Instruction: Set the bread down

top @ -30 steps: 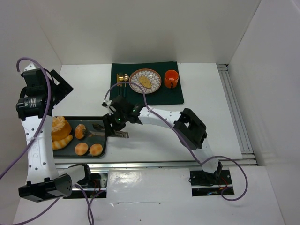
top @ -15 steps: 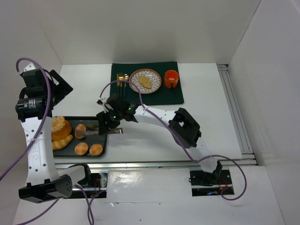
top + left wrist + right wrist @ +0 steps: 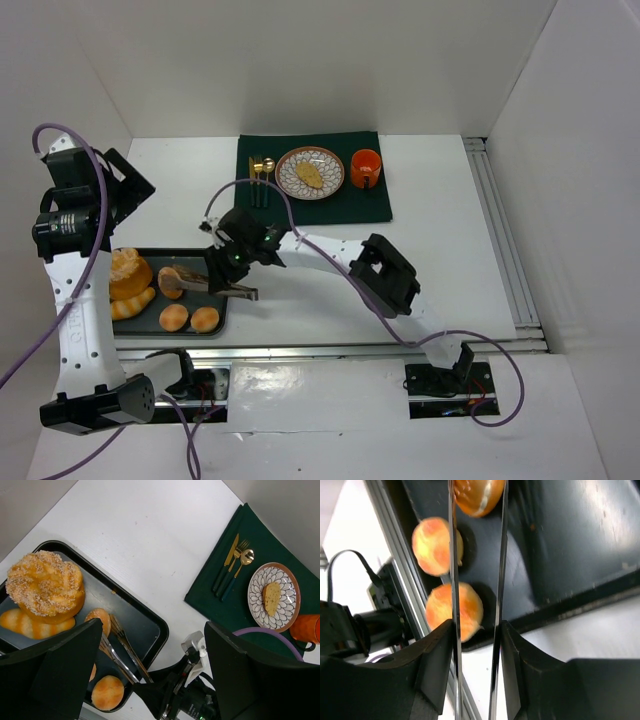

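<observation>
Table (image 3: 450,255) between white walls (image 3: 330,60)

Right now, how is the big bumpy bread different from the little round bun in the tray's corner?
The big bumpy bread is far larger than the little round bun. The big bread has a rough, crumb-speckled top; the bun looks smooth. The big bread sits left in the tray, the bun near its right end. Both are golden brown and lie in the black tray.
</observation>
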You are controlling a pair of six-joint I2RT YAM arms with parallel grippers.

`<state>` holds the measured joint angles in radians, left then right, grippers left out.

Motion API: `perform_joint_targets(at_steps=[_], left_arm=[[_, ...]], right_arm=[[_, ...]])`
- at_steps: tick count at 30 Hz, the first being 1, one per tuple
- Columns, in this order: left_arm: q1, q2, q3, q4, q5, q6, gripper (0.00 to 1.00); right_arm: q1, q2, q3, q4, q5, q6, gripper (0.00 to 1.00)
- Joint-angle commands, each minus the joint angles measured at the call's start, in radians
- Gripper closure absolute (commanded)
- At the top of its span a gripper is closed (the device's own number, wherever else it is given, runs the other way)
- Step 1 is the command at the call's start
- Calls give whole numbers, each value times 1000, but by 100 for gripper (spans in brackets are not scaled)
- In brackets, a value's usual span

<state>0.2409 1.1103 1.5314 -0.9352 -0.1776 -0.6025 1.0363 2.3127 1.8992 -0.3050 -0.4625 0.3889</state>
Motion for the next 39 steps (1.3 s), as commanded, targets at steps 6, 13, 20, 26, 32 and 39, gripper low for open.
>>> perform_joint_targets(at_steps=[6,13,20,26,32,39], left_arm=[[3,-7,27,33,50,18,4],[3,-7,16,33,40,18,3],[3,-7,16,33,79,18,3],[3,-7,7,33,79,18,3],[3,-7,7,33,89,18,3],[3,-7,7,33,89,18,3]], right_arm=[[-51,-257,-107,79,65,27,59],[-185,-394,-172,106,134,27,59],[-418,-411,-181,60,248,7,59],[-558,-355,-163,60,257,7,59],[-643,-300,-163,50,248,7,58],[-673,-271,-181,50,237,7,52]])
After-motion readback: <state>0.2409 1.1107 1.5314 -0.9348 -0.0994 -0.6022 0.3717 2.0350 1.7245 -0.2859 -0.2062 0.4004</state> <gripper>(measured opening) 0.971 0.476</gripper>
